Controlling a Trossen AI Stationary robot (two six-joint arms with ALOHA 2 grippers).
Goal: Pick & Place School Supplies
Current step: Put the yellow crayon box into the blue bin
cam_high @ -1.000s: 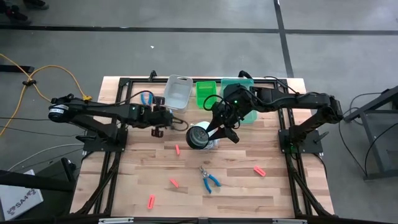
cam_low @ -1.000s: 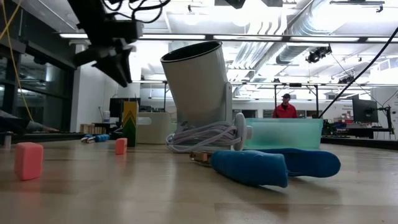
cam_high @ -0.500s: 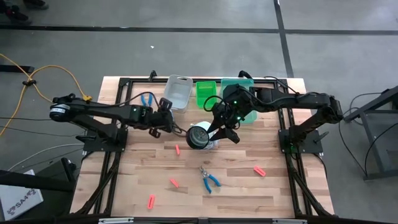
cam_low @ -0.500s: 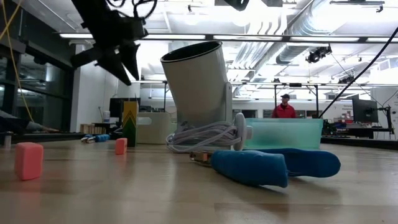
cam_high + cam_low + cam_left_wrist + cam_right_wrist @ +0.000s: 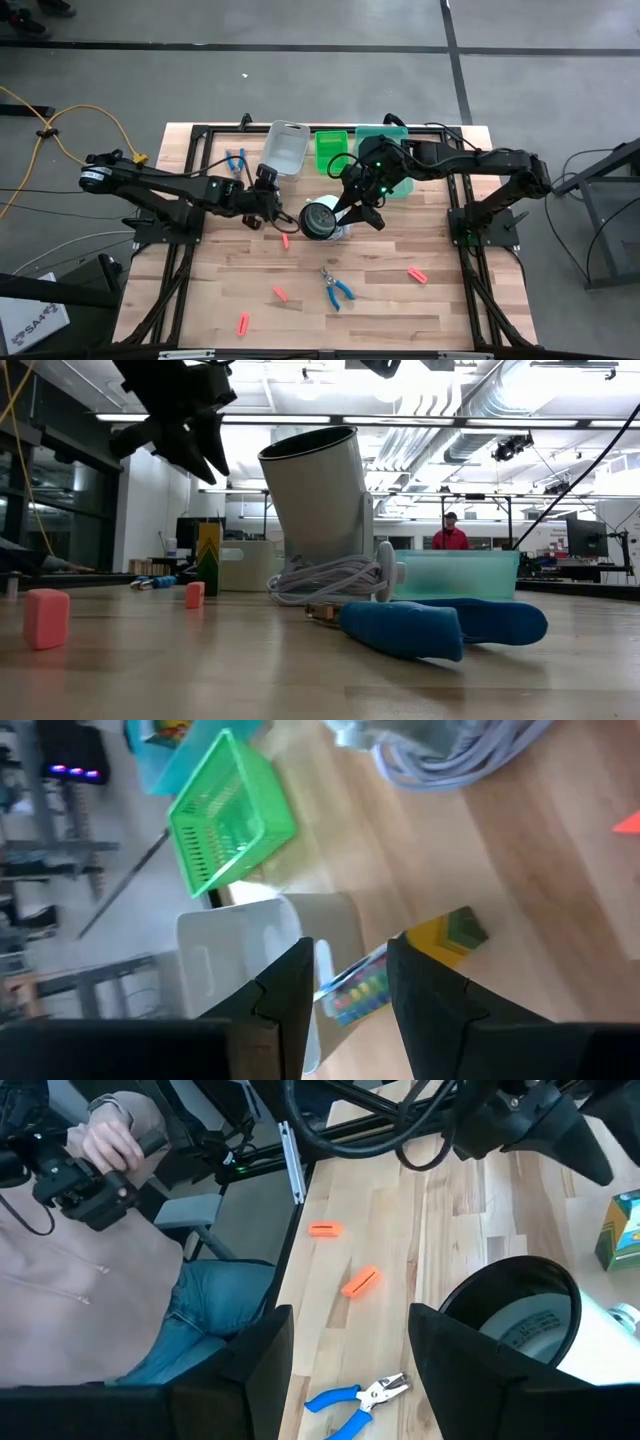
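Note:
My left gripper [image 5: 267, 200] [image 5: 348, 955] hangs open above the table, just left of the round white object [image 5: 322, 220]; in the low view it [image 5: 198, 452] points down well above the wood. Past its fingers is one crayon box, on the wood beside the grey bin [image 5: 240, 945]. The crayon box [image 5: 208, 558] stands upright in the low view. My right gripper [image 5: 365, 217] [image 5: 350, 1320] is open, right of the white object. Blue pliers [image 5: 337, 287] and red stubs [image 5: 285, 240] [image 5: 416, 273] lie on the table.
The grey [image 5: 285, 148], green [image 5: 331, 150] and teal [image 5: 383, 150] bins stand in a row at the far edge. A pair of scissors [image 5: 235, 160] lies far left. More stubs [image 5: 280, 293] [image 5: 243, 322] lie near. A person's hand [image 5: 100, 1145] holds a device beyond the table.
My left gripper has moved toward the table's near edge and a little to the right, closer to the round white object, and has turned somewhat in the low view. The far-left scissors now show beyond the arm.

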